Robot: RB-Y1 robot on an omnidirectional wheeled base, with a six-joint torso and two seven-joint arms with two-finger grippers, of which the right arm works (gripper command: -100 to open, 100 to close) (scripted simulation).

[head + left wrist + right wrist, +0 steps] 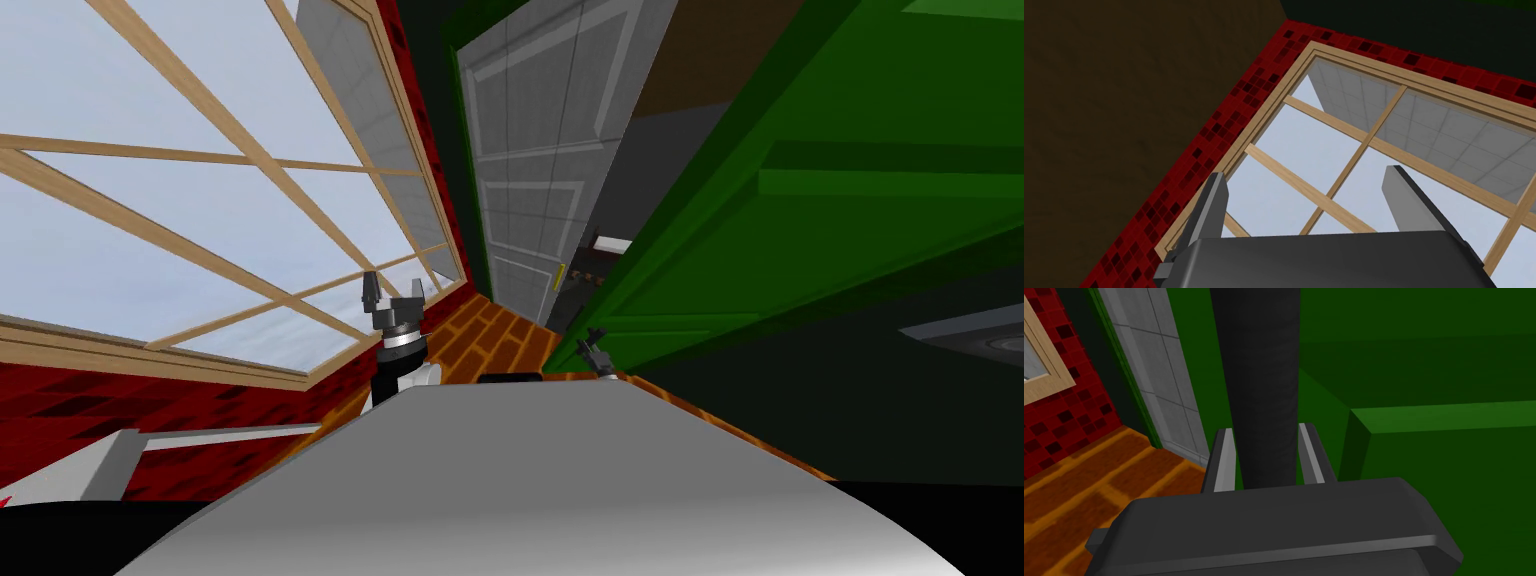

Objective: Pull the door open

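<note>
A green door (800,200) stands slanted at my right, its leaf swung away from the wall. In the right wrist view a dark upright bar handle (1259,388) runs along the green door (1424,363). My right gripper (1266,453) is shut on this bar, one finger pressed to each side. The head view shows the right gripper (597,350) small, at the door's lower edge. My left gripper (392,290) is raised beside the window, open with nothing between its fingers (1211,200).
A grey panelled door (535,150) in a green frame stands ahead, with a small yellow handle (560,277). A large wood-framed window (200,200) in a red tiled wall (60,400) runs along my left. Orange wood floor (495,335) lies between them.
</note>
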